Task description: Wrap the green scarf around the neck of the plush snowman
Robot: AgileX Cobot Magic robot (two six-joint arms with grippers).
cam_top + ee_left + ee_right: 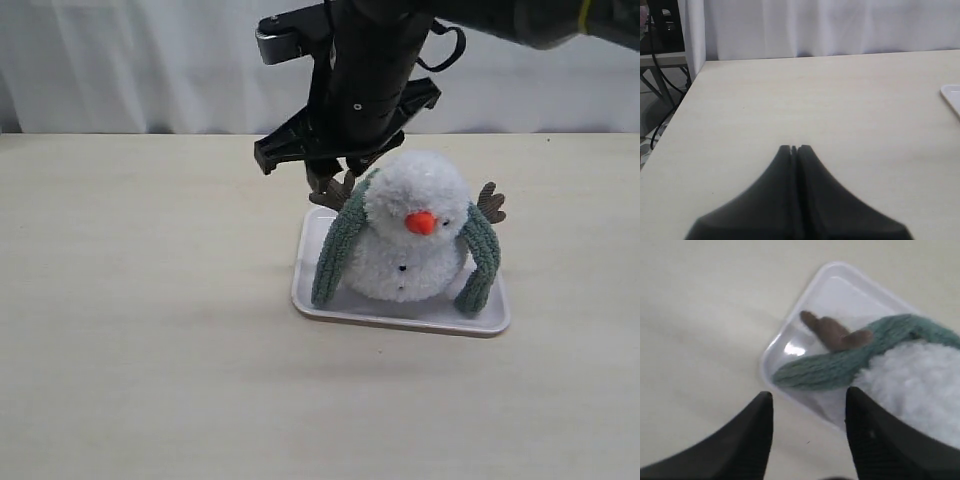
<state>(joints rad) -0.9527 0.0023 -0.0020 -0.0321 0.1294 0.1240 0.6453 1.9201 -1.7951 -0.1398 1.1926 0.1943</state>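
Pale tabletop [150, 380] lies in front, and on it sits a white tray [400, 318] with the snowman [415, 250] upright inside, facing forward. A scarf [338, 245] runs behind the neck [390, 237] and hangs down both sides of the body, both ends resting in the tray; the front of the neck is uncovered. Above the tray's near corner, beside one scarf end, the right tool [810, 400] hovers with jaws wide and nothing between them. Well apart, the left tool [794, 148] is pressed closed, empty, over the tabletop
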